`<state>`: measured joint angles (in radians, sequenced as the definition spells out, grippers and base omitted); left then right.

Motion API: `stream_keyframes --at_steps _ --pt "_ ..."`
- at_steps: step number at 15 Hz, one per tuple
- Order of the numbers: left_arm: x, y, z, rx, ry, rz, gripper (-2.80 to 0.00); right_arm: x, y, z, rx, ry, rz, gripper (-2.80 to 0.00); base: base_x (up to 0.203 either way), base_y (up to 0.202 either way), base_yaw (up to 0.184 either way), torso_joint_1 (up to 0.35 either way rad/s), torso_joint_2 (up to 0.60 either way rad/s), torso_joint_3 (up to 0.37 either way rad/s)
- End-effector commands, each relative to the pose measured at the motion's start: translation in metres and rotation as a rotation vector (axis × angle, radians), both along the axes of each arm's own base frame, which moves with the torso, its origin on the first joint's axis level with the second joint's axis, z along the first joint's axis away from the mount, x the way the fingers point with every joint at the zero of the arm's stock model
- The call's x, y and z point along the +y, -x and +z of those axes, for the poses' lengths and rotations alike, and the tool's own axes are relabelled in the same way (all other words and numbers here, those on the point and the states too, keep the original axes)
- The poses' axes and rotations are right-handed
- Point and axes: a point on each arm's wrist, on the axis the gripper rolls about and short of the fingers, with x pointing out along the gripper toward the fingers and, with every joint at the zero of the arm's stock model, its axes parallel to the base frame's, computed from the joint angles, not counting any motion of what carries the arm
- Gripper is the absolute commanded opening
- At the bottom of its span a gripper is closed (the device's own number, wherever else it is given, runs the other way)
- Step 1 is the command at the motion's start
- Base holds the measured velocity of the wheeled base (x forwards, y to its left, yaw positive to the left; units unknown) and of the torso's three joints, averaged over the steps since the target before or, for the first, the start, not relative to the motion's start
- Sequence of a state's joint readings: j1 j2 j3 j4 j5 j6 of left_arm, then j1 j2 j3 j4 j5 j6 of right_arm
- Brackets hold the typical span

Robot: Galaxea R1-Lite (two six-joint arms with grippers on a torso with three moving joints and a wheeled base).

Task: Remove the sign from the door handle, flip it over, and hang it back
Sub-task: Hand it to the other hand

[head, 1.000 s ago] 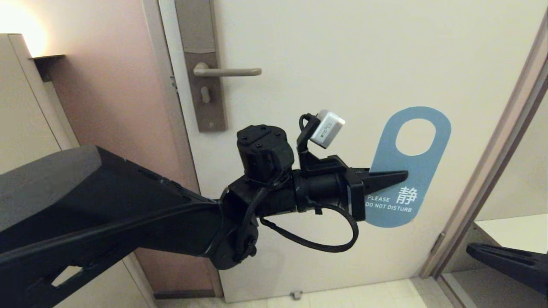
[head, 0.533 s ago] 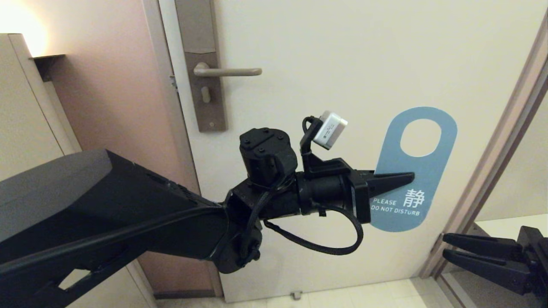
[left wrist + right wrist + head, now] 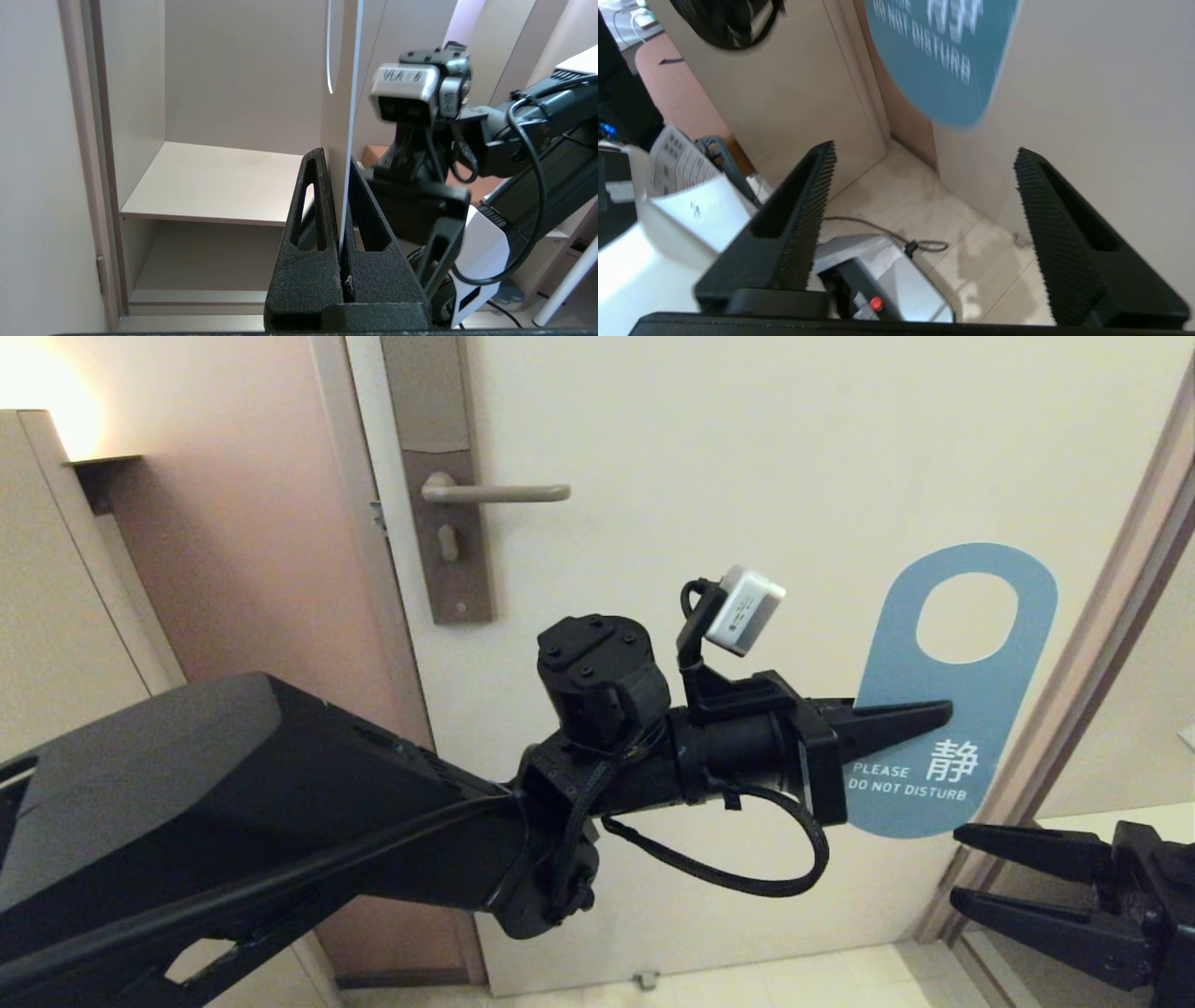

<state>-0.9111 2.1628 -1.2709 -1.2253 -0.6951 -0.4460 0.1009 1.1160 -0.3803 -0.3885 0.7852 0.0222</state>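
the left gripper (image 3: pixel 920 719) pinched the sign (image 3: pixel 962 709) edgewise; the right gripper (image 3: pixel 971 868) stood open and empty below. a mistimed handover risked dropping it.

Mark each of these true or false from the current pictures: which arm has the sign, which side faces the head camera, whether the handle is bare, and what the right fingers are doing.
1. The left gripper is shut on the sign. True.
2. The sign hangs on the door handle. False: the handle is bare and the sign is held off to its right, in front of the door.
3. The sign's blue "DO NOT DISTURB" side faces the head camera. True.
4. The right gripper is clamped on the sign's lower end. False: its fingers stand apart, below the sign and not touching it.
5. The left gripper holds the sign by its oval hole. False: it pinches the solid part below the hole.
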Motion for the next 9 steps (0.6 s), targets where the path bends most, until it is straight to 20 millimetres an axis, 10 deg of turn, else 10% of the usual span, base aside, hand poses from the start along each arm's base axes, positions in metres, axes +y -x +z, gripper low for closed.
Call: stream_keyframes --at_steps 1,9 --pt "-0.001 0.001 0.000 -0.001 0.004 -0.007 -2.80 0.001 -0.007 0.009 -0.025 -0.005 0.005 0.00 0.000 0.000 0.000 0.000 0.00 0.000" --pt "-0.007 0.004 -0.006 0.002 0.018 -0.018 -2.80 0.002 -0.018 0.019 -0.047 -0.005 -0.001 0.00 0.000 0.000 0.000 0.000 0.00 0.000"
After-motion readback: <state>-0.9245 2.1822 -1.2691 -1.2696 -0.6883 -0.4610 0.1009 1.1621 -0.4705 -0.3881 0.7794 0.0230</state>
